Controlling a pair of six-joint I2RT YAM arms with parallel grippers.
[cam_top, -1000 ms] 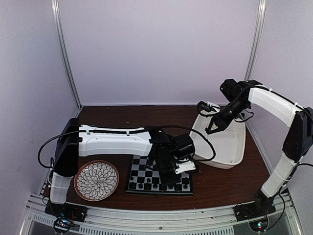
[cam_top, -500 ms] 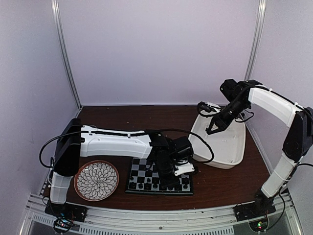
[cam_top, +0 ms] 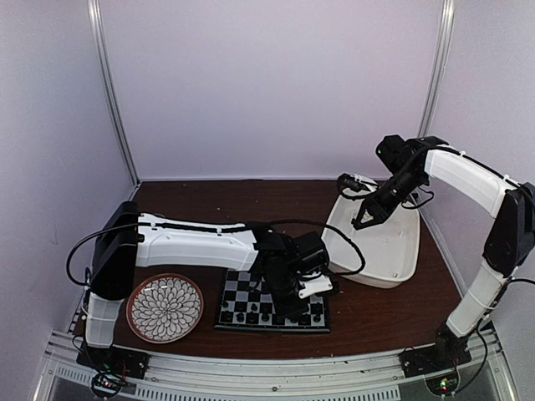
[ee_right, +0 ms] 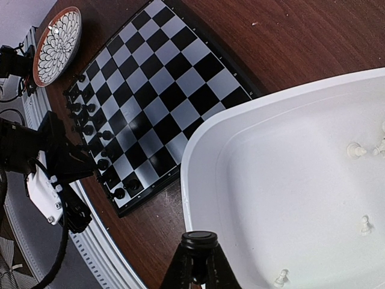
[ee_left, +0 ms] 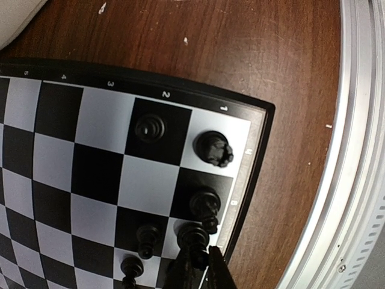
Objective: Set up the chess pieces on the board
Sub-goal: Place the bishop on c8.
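One chessboard [cam_top: 234,288], one flowered plate [cam_top: 165,307] and one white tub [cam_top: 389,246] are seen. At least six black chess pieces [ee_left: 213,149] are counted on the board, and four white chess pieces [ee_right: 355,149] in the tub.

Black chess pieces [ee_left: 213,149] are crowding the board's [cam_top: 238,294] near rows. Its far squares are lying open, and the tub [cam_top: 393,251] is flanking its right.

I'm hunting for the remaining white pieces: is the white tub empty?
Not empty. The right wrist view shows a few small white pieces lying inside the tub.
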